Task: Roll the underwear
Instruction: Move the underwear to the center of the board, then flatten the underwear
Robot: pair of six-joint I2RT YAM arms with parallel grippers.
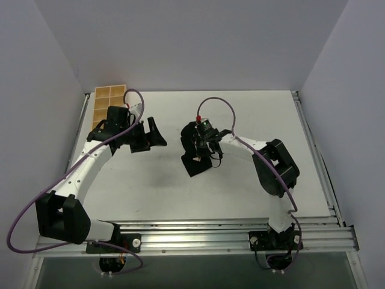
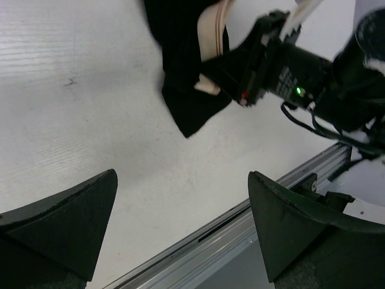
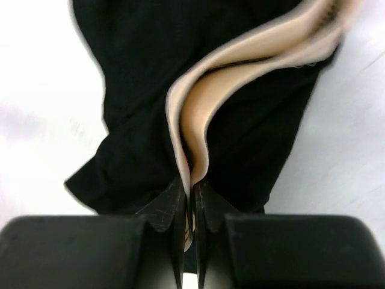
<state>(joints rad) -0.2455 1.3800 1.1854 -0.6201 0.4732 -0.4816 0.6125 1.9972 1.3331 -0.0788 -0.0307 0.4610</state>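
Observation:
The underwear [image 3: 132,114] is a black fabric bundle with a beige waistband [image 3: 252,60], lying on the white table near its middle [image 1: 195,166]. My right gripper [image 3: 192,188] is shut on a fold of the waistband, which stands up pinched between the two fingers. From above, the right gripper [image 1: 201,150] sits over the garment. My left gripper [image 1: 150,138] hovers to the left of it, apart from the fabric. Its fingers [image 2: 66,223] stand wide open with nothing between them. The left wrist view shows the underwear [image 2: 183,78] ahead with the right gripper [image 2: 240,72] on it.
A tan wooden compartment tray [image 1: 110,101] lies at the table's far left corner, behind the left arm. A metal rail [image 1: 228,232] runs along the near edge, and grey walls close in the table on three sides.

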